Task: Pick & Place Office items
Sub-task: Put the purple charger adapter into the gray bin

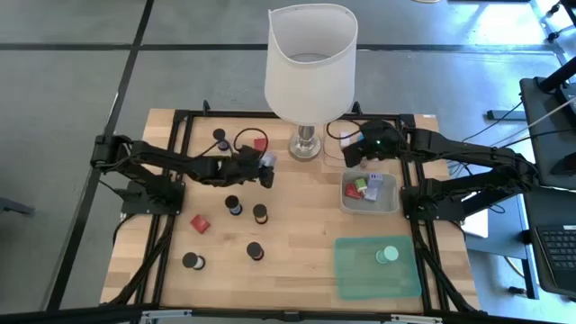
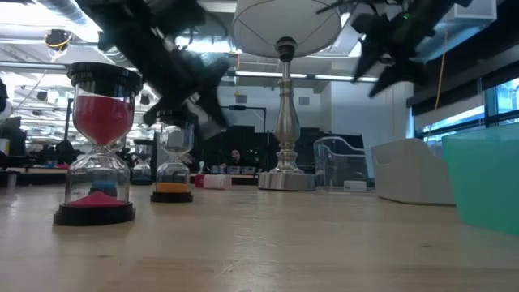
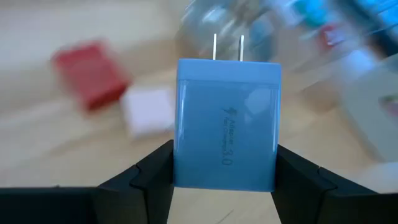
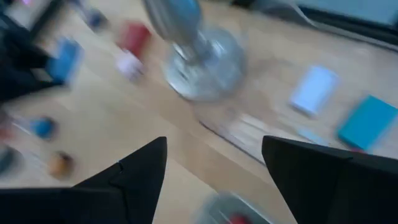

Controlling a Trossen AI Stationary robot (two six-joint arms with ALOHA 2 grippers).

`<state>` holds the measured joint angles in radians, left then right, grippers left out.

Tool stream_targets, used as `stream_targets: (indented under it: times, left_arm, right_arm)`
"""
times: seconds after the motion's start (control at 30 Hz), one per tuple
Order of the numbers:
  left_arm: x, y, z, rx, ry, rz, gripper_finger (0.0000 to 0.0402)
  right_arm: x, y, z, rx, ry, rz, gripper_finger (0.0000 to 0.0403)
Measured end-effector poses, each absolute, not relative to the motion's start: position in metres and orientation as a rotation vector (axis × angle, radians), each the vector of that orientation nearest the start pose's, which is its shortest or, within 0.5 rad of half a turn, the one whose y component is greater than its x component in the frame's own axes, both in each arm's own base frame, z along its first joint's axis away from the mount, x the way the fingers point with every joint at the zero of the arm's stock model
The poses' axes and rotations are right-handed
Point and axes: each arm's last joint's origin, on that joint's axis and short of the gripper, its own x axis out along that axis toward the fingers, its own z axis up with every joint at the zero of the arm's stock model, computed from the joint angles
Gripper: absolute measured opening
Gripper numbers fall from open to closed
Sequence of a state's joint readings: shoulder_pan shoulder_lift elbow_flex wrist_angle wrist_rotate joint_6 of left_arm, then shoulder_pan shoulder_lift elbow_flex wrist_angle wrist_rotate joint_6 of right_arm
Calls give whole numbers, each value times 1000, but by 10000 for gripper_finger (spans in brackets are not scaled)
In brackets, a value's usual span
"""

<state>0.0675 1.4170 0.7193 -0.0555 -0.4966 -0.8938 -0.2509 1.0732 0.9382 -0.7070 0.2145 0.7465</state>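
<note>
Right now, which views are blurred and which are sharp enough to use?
Left wrist view: the blue charger held in the left gripper is sharp, the table behind it smeared. Right wrist view: motion-blurred throughout, the lamp base soft but still readable. Low view: the red hourglass is crisp, the arms above are dark and soft. High view: evenly lit, no blur.

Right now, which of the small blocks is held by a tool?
The blue charger block, prongs up, sits clamped in the left tool; the red and white blocks lie on the table.
</note>
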Motion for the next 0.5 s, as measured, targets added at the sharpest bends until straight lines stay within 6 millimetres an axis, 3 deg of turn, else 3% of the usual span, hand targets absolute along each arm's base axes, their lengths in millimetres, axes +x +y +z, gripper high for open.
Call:
stream_targets:
  times: [0.17,0.5]
  left_arm:
    - [282,24,202,-558,328,764,206]
    - [287,16,211,-551,214,757,207]
  right_arm:
    - [217,-59,293,805,537,-674,268]
    - [243,-38,272,863,674,-539,268]
